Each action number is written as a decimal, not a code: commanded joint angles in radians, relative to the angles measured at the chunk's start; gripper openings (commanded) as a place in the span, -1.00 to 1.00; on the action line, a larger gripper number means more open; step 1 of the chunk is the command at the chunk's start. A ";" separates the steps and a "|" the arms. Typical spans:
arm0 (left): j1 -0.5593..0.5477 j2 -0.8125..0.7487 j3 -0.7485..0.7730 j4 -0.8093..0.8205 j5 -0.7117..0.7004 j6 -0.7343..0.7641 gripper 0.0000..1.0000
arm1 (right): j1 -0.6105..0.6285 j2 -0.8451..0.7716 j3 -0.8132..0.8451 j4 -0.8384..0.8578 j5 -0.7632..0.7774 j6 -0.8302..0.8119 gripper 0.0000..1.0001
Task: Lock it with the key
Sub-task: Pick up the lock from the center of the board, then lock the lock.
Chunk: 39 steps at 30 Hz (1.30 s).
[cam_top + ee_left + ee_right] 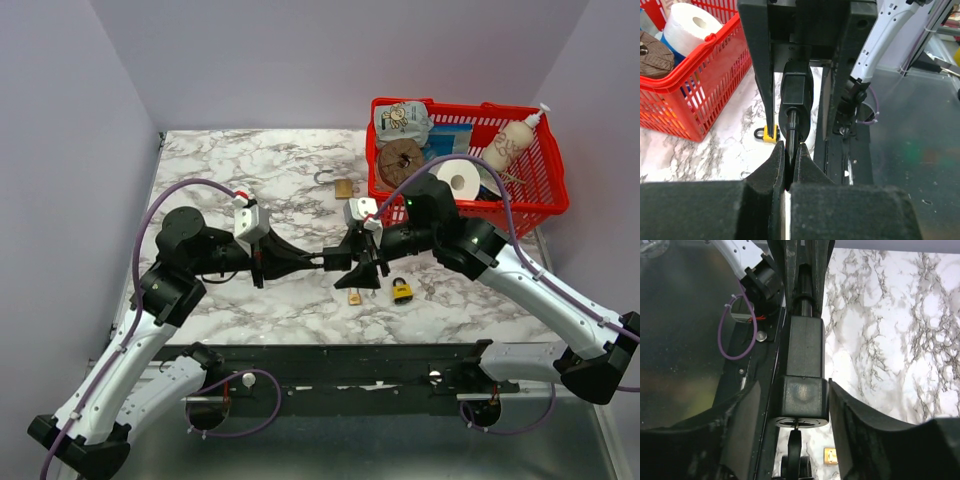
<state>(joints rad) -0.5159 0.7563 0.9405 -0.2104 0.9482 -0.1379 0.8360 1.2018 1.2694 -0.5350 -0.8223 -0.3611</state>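
Observation:
A black lock (336,259) hangs in the air between both grippers at the table's middle. My right gripper (358,266) is closing on its square body (801,365), one finger on each side. A black-headed key (795,452) sticks in the keyway on the body's near face in the right wrist view; nothing holds it. My left gripper (318,261) is shut on the lock's thin black bar (791,127), which runs out of the body (796,90). In the left wrist view the gripper (791,150) pinches that bar at the fingertips.
A yellow padlock (401,291) and a small brass padlock (354,297) lie on the marble table just below the grippers. Another brass lock (344,188) and a metal hook (322,178) lie farther back. A red basket (545,205) of items stands at the back right.

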 commanded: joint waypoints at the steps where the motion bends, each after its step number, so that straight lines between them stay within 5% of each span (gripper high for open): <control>1: 0.005 -0.020 -0.003 0.141 0.047 -0.075 -1.00 | -0.002 -0.005 0.028 0.069 -0.064 0.056 0.21; 13: 0.007 -0.023 -0.028 0.206 0.054 -0.135 -1.00 | -0.002 -0.002 0.045 0.092 -0.075 0.100 0.04; 16: 0.007 -0.021 -0.029 0.206 0.055 -0.144 -1.00 | -0.002 0.002 0.051 0.093 -0.075 0.113 -0.13; 19: 0.007 -0.018 -0.031 0.206 0.049 -0.152 -1.00 | -0.002 0.004 0.048 0.095 -0.077 0.119 -0.50; 21: 0.007 -0.018 -0.034 0.207 0.037 -0.160 -1.00 | -0.002 0.004 0.045 0.095 -0.080 0.123 -0.98; 22: 0.007 -0.018 -0.032 0.203 0.021 -0.167 -1.00 | -0.002 0.004 0.044 0.095 -0.077 0.129 -0.99; 26: 0.045 -0.008 -0.011 0.090 0.012 -0.170 -0.05 | -0.011 0.005 0.045 0.098 -0.066 0.180 -0.99; 31: 0.181 -0.044 -0.078 0.147 0.125 -0.282 0.17 | -0.061 0.008 0.050 0.144 -0.092 0.295 -0.99; 35: 0.238 -0.075 -0.186 0.501 0.204 -0.561 0.22 | -0.071 0.010 0.045 0.179 -0.127 0.338 -0.99; 39: 0.238 -0.089 -0.230 0.543 0.189 -0.566 0.20 | -0.072 0.015 0.044 0.184 -0.138 0.350 -0.99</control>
<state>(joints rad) -0.2832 0.6865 0.7410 0.1520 1.0821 -0.5762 0.7639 1.2190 1.2873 -0.4423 -0.8867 -0.0593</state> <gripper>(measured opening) 0.608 0.428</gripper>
